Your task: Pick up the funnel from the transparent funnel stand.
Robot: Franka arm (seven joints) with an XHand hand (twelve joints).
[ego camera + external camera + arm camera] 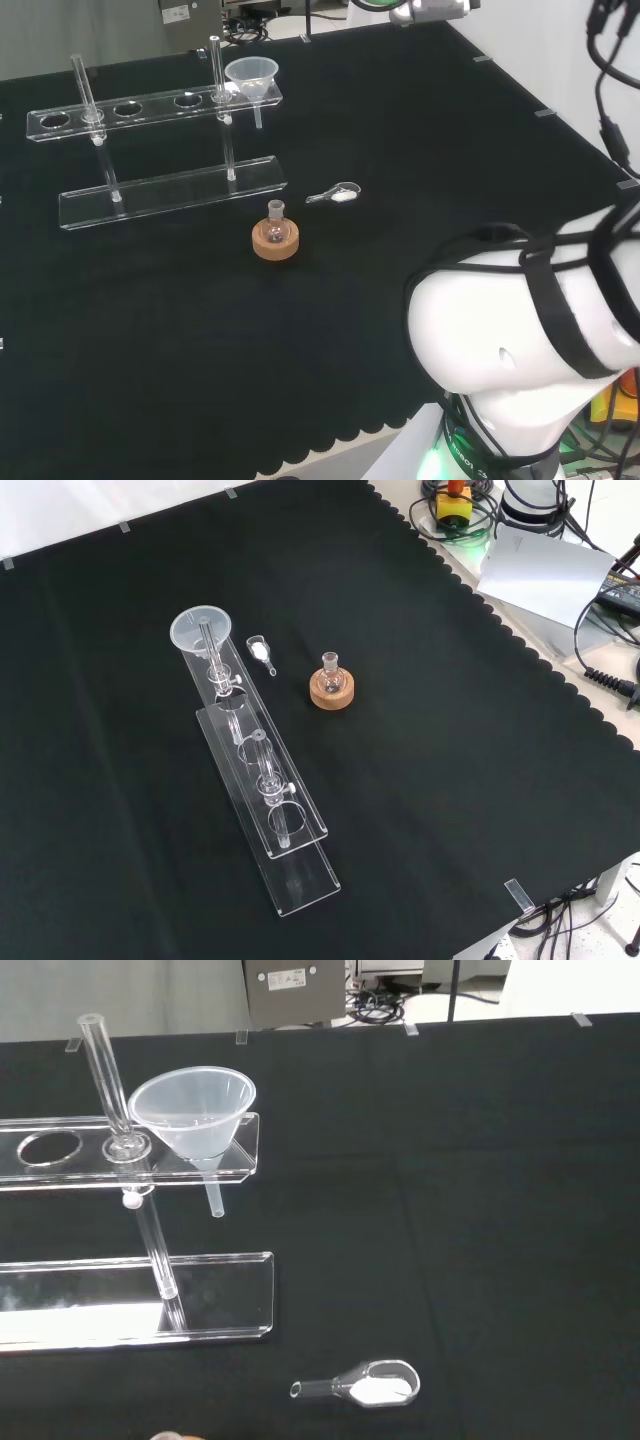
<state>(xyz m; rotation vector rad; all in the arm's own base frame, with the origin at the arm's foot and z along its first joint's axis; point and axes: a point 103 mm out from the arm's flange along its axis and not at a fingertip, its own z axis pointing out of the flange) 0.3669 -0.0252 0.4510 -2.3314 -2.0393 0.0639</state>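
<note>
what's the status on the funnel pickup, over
Funnel seated in end hole of clear stand, untouched. Small scoop on the cloth nearby, not blocking.

black cloth over bench | cables beside | possibly grey cabinet behind

funnel in stand end hole | flask before stand, head view

- Tabletop — covered with black cloth, scalloped along its edge.
- Transparent funnel stand — its base plate lies flat on the cloth.
- Cork ring bearing a small flask, near the stand.
- Clear scoop with white powder, between them.
</note>
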